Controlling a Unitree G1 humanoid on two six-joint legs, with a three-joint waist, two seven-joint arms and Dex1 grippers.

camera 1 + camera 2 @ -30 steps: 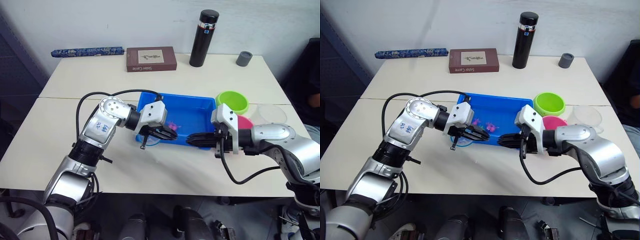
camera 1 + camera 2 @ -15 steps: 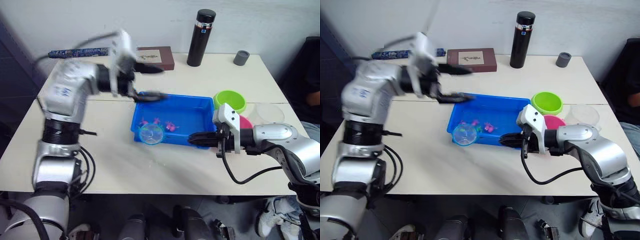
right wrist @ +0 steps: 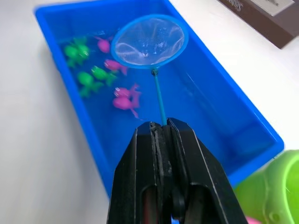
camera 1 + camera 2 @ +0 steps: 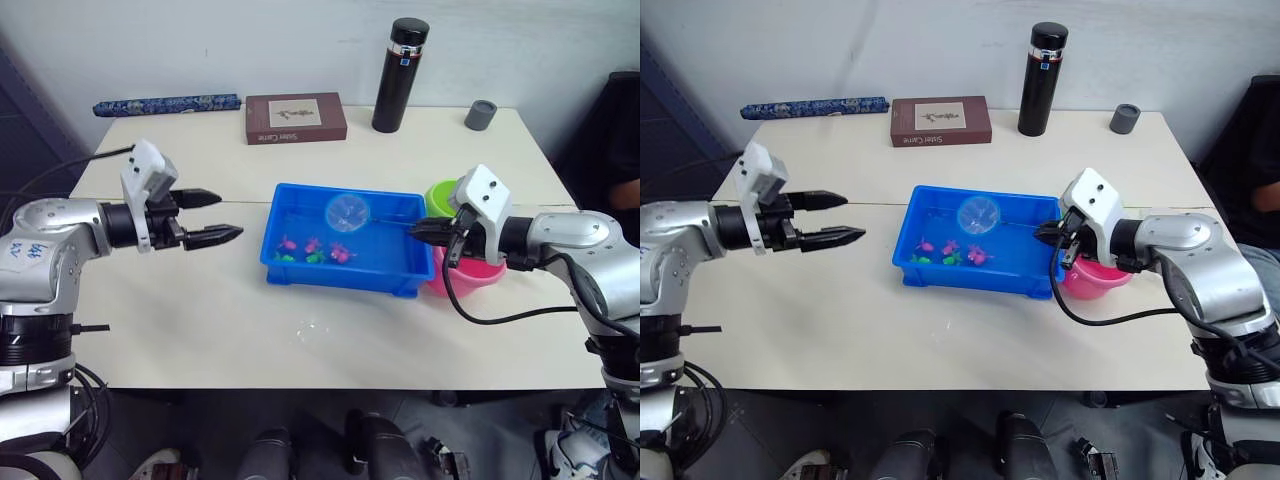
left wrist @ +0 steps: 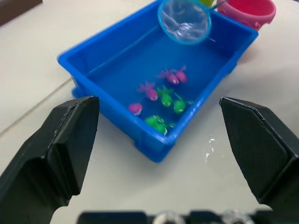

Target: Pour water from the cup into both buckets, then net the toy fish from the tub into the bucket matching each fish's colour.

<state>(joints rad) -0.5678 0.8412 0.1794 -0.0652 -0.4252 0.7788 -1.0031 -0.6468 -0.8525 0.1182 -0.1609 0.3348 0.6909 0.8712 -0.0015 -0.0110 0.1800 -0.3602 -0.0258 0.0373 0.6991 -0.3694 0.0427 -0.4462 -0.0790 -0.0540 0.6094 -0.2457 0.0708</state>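
Both hands are split: right gripper (image 3: 162,133) pinches the net (image 3: 149,41) handle, hoop hovering over the tub (image 4: 400,283) to scoop fish (image 5: 164,97); left gripper (image 4: 212,216) gapes wide, parked clear.

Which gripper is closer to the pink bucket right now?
Right. The right gripper holds the net just beside the pink bucket; the left gripper hovers open across the tub.

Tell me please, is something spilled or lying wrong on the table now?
Yes, a little. A small splash of water drops lies on the table just in front of the tub, outside its near rim. Otherwise nothing stands out: the toy fish sit inside the tub, and the right gripper holds the net over it.
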